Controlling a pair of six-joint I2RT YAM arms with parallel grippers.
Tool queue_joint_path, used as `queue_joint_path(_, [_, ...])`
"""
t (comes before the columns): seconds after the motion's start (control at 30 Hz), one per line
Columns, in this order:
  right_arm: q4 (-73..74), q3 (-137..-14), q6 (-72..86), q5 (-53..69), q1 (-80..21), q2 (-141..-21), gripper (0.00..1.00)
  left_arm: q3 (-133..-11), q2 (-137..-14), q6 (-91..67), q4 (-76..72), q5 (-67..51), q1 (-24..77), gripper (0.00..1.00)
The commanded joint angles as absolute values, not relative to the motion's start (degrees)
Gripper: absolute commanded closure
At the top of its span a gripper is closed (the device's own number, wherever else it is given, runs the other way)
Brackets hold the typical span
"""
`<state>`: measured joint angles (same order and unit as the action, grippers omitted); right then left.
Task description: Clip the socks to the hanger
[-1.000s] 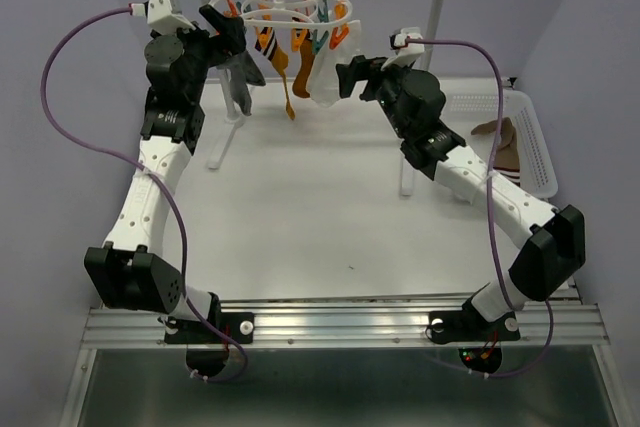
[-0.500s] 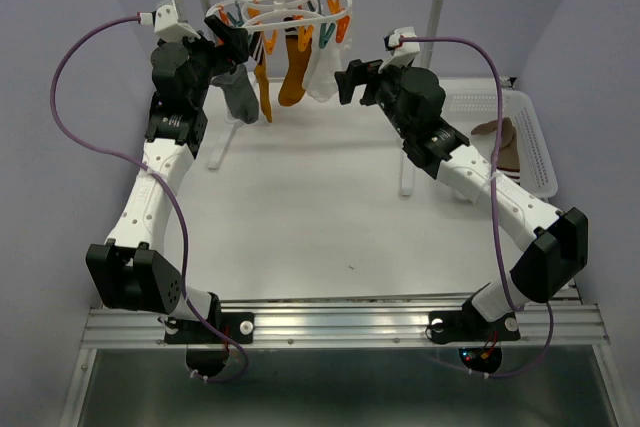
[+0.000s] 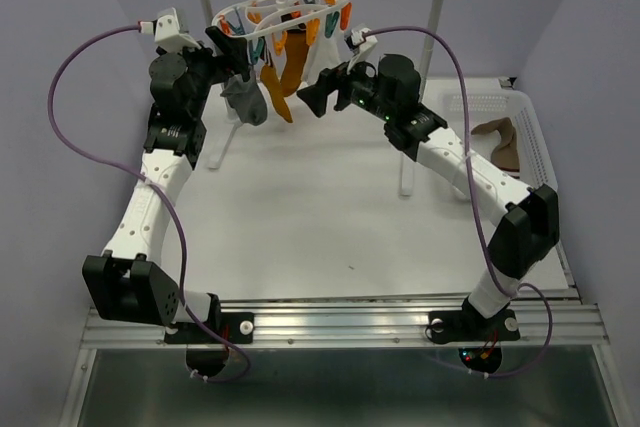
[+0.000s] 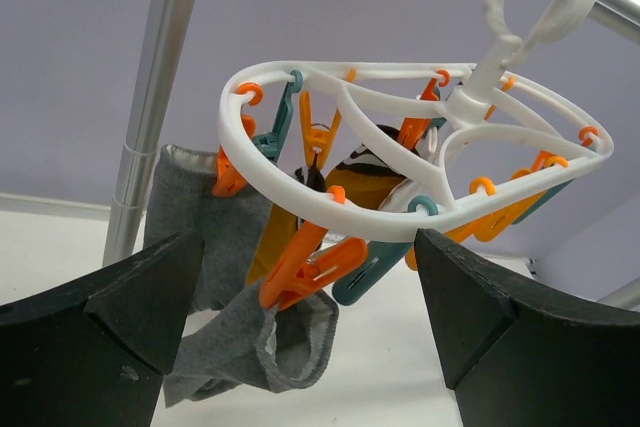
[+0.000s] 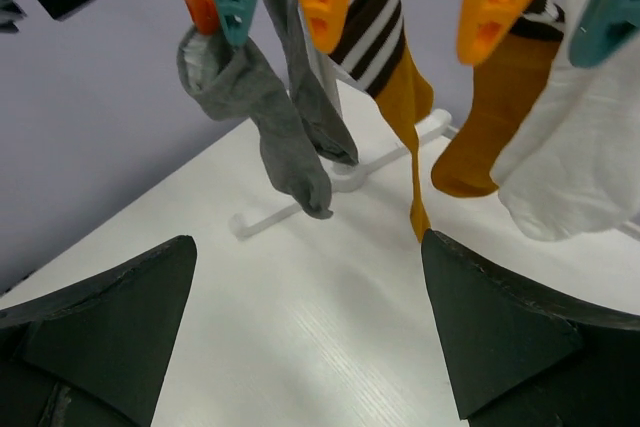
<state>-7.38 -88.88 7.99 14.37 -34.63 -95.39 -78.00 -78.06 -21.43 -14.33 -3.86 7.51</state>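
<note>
The white oval hanger [image 3: 290, 5] hangs by its hook from the metal rail, tilted up to the right. Grey [image 3: 247, 99], mustard [image 3: 283, 77] and white [image 3: 322, 55] socks hang from its clips. My left gripper [image 3: 232, 47] is open at the hanger's left end. In the left wrist view it [image 4: 310, 347] straddles a grey sock [image 4: 250, 342] held by an orange clip [image 4: 315, 262] under the frame [image 4: 400, 202]. My right gripper [image 3: 318, 95] is open and empty, just below the socks. Its wrist view [image 5: 310, 337] shows grey [image 5: 270, 117], striped mustard [image 5: 395, 77], mustard [image 5: 490, 117] and white [image 5: 570, 167] socks above it.
The rail stand has white ball-topped posts [image 3: 438, 7] and white feet [image 3: 222, 142] on the table. A white perforated basket [image 3: 535, 147] at the right edge holds a brown sock [image 3: 500, 142]. Purple cables loop from both wrists.
My right gripper has swung left, from beside the hanger's right end to under the hanging socks. The hanger has tilted up at its right end. My left gripper has stayed at the hanger's left end.
</note>
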Motion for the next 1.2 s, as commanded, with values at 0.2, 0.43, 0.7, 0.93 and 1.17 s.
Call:
queue_joint_path(0.2, [-8.61, -105.89, 13.18, 6.01, -35.07, -105.54, 0.0, -79.98, -76.9, -21.09, -18.11, -4.56, 7.47, 0.01])
queue_joint_path(0.43, [-7.74, -113.55, 13.18, 4.92, -35.07, -109.86, 0.0, -81.29, -81.12, -24.17, -21.01, -4.22, 7.47, 0.01])
queue_joint_path(0.7, [-7.91, -113.47, 12.92, 8.26, -35.07, -110.39, 0.0, -82.44, -82.97, -24.43, -21.27, -3.6, 7.47, 0.01])
queue_joint_path(0.93, [-7.91, -111.97, 10.81, 4.49, -35.07, -109.42, 0.0, -82.7, -82.7, -23.38, -21.36, -2.02, 7.38, 0.01])
queue_joint_path(1.17, [-7.82, -107.41, 8.44, -2.46, -35.07, -106.62, 0.0, -83.67, -82.71, -22.76, -20.65, -0.62, 6.86, 0.01])
